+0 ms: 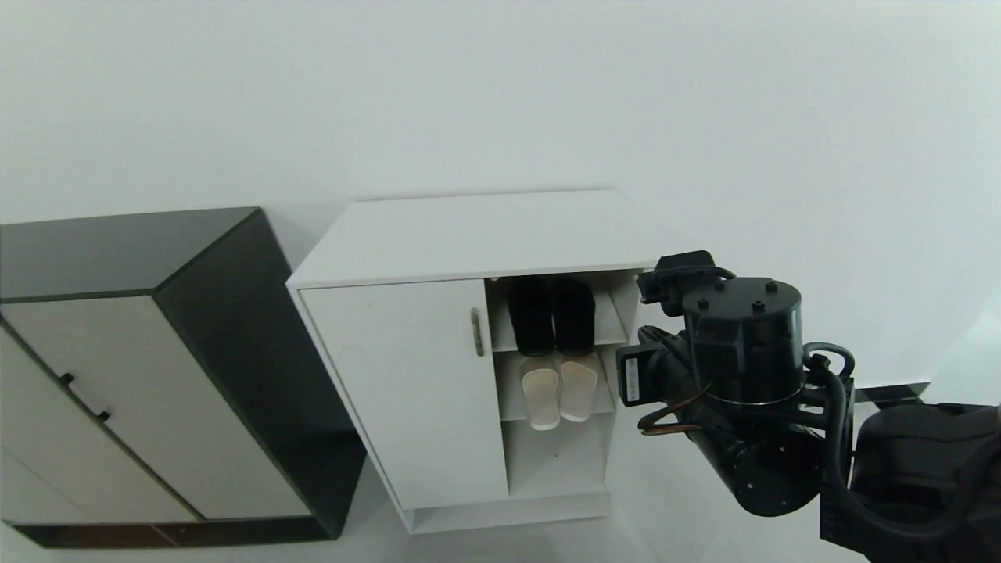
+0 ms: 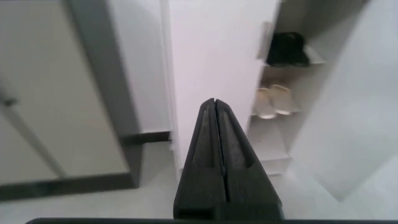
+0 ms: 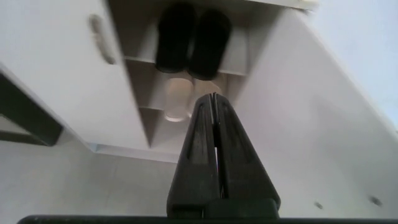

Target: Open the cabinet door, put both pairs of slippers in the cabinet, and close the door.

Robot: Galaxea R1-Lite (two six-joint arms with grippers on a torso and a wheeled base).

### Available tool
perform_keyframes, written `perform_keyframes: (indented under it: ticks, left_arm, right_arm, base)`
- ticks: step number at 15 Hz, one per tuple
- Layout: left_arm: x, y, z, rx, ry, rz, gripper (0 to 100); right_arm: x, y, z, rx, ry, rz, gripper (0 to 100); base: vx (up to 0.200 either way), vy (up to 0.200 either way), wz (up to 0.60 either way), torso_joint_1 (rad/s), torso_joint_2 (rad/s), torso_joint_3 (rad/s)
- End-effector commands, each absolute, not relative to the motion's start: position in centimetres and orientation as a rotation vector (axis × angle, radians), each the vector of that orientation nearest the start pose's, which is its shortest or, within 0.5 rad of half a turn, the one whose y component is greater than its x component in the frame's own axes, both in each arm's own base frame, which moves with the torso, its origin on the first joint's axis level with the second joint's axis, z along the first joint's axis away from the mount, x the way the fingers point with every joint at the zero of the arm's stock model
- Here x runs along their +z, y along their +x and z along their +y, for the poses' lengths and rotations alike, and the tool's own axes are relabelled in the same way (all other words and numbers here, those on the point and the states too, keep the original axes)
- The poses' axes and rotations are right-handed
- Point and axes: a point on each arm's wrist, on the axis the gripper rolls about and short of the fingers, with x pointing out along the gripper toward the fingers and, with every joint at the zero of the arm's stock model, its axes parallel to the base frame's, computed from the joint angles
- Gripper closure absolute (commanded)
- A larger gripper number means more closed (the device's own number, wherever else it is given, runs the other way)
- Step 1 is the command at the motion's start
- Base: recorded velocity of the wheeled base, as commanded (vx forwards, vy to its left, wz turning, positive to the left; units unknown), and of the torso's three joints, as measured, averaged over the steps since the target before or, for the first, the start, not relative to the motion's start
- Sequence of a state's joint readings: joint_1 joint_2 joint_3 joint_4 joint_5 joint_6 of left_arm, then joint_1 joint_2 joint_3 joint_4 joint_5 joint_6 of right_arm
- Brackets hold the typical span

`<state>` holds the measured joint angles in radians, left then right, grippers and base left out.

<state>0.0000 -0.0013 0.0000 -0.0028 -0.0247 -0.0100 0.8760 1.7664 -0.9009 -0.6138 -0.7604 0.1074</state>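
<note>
White cabinet (image 1: 407, 375), black slippers (image 1: 552, 314), cream slippers (image 1: 560, 391), black cabinet (image 1: 235, 344) with white doors (image 1: 117, 407)

The white cabinet (image 1: 485, 234) looks smooth and matt, its handle (image 1: 476, 331) dull metal, the dark cabinet (image 1: 117, 250) beside it glossy.

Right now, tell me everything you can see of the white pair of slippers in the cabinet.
The off-white pair of foam-looking slippers lies flat, side by side, on the middle shelf in the open right half of the white cabinet. It sits directly below the black pair of slippers. The near ends jut slightly past the shelf's front edge. The slippers look smooth, rounded and clean. Only the shelf appears to touch them.
</note>
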Motion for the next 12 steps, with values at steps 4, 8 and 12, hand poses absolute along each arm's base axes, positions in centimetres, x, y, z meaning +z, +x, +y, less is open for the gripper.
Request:
perform_keyframes:
  ticks: [4,8,12]
  left_arm:
    - [7.6,-2.3,-0.1,-0.025,-0.011,-0.003,100]
    - [7.6,-2.3,-0.1,-0.025,-0.011,-0.003,100]
    - [7.6,-2.3,-0.1,-0.025,-0.011,-0.003,100]
  right_arm:
    - [18.8,22.1,23.4,0.09,-0.072,0.174,100]
    - [20.0,23.7,21.7,0.058,-0.058,0.152,100]
    - [22.1,24.4,20.2,0.043,-0.01,0.107,100]
  base:
    - [0.0,0.0,-0.15,0.003,0.0,-0.001]
    - [0.0,0.0,0.0,0.0,0.0,0.0]
    - [0.0,0.0,0.0,0.0,0.0,0.0]
